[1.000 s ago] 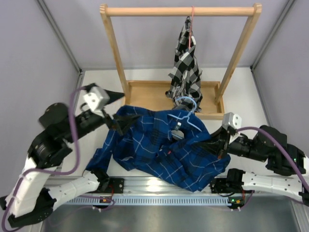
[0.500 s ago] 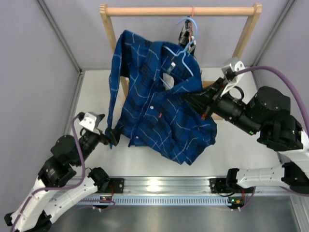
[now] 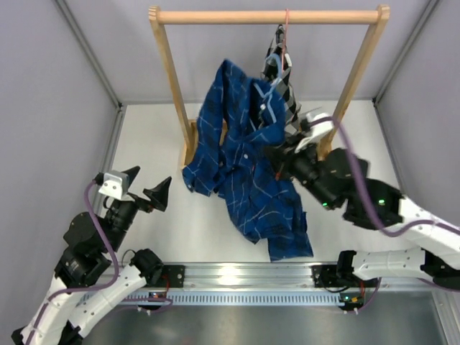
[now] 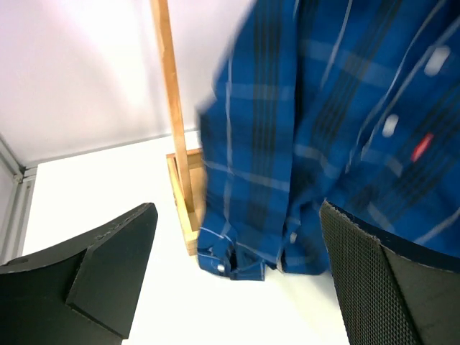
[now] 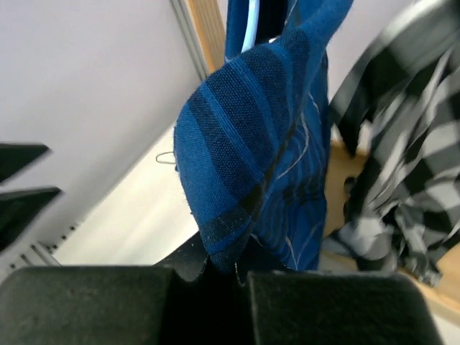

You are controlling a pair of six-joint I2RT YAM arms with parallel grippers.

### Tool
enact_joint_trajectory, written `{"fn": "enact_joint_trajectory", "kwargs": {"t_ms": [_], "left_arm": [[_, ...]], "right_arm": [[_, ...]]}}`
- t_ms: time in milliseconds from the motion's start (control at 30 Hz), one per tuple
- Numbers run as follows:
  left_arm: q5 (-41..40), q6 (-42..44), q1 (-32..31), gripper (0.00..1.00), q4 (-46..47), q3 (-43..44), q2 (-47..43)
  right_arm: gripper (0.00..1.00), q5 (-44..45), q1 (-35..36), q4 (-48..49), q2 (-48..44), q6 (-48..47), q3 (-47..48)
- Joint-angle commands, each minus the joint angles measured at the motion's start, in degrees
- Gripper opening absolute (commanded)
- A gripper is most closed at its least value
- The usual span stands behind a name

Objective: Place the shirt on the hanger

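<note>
Well apart from left gripper, shirt hem beside wooden rack post.

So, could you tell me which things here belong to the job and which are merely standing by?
Job: blue plaid shirt, light blue hanger, right gripper pinching the shirt, open left gripper.
Bystanders: checked shirt, wooden rack.

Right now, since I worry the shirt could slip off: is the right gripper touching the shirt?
Touching. The right wrist view shows the right gripper closed, with a fold of the shirt pinched between its shut jaws.
</note>
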Motion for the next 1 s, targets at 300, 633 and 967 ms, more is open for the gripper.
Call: {"fn": "enact_joint_trajectory", "kwargs": {"t_ms": [300,633,967], "left_arm": [[7.49,-7.68,11.74,0.98,1.78,-1.41,1.28],[1.24,-16.74,11.92,0.98,-6.4,-3.95,1.12],[2.65,-17.19,11.83,0.98,-7.2,-6.15,-6.71]], "right_arm": [[0.0,7.13,0.43,20.24,21.62,9.88,6.47],[0.0,11.29,-3.34,13.91,35.6,-2.16,35.03],[0.0,6.95,-10.82,10.04,43.33,-1.63,40.94]]}}
